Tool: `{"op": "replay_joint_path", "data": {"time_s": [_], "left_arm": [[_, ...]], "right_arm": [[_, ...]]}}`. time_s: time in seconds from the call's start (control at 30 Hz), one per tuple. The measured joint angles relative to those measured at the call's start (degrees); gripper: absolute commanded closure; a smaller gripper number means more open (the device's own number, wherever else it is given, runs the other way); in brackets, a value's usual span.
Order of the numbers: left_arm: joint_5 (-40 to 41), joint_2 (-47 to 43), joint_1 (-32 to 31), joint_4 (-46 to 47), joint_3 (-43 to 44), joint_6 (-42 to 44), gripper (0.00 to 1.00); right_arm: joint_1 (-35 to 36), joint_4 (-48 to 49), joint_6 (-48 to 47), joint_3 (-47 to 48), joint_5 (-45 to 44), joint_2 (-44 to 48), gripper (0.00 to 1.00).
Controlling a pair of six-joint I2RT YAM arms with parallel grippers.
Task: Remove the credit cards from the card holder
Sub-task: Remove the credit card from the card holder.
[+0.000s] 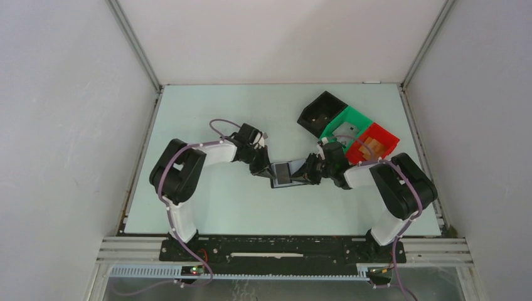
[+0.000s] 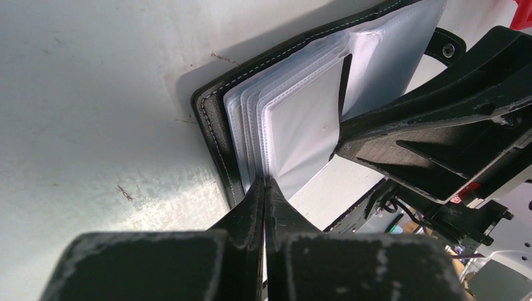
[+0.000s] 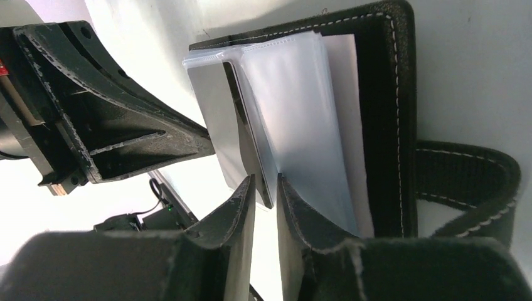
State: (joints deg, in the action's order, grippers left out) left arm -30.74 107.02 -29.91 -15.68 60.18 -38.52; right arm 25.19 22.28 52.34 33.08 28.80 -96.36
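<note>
**One card holder (image 1: 283, 174) lying open between two grippers**

One table (image 1: 207, 207) carries two arms, three bins and the single card holder. The three bins, black (image 1: 313, 113), green (image 1: 351, 120) and red (image 1: 384, 135), sit beyond the right gripper (image 3: 263, 188), and its arm partly covers the green and red ones. The card holder lies between that gripper and the left gripper (image 2: 265, 183).

Left gripper: fingers pressed together, pinching the near edge of the clear sleeves (image 2: 295, 119).

Right gripper: fingers slightly parted. The grey card's dark edge reaches into the gap; contact cannot be told.

One grey credit card (image 3: 214, 113) shows in the outermost sleeve, left of that gap. Any further cards cannot be counted through the frosted plastic. One closure tab (image 3: 467, 188) lies right of the fingers, its lower end hidden behind them.
</note>
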Motion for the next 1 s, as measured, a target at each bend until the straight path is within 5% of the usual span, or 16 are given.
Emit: {"op": "replay_joint_path", "data": {"time_s": [0.17, 0.33, 1.0], "left_arm": [[-0.92, 1.01, 0.22, -1.22, 1.31, 0.04, 1.0], [-1.11, 1.6, 0.44, -2.05, 2.23, 0.48, 1.0], [-1.2, 1.75, 0.81, -2.27, 2.51, 1.05, 1.0]], "right_arm": [[0.24, 0.79, -0.09, 0.76, 1.22, -1.88, 0.8], [0.31, 0.92, -0.13, 1.22, 1.46, -2.43, 1.0], [-2.67, -1.42, -2.19, 0.09, 0.26, 0.37, 1.0]]}}
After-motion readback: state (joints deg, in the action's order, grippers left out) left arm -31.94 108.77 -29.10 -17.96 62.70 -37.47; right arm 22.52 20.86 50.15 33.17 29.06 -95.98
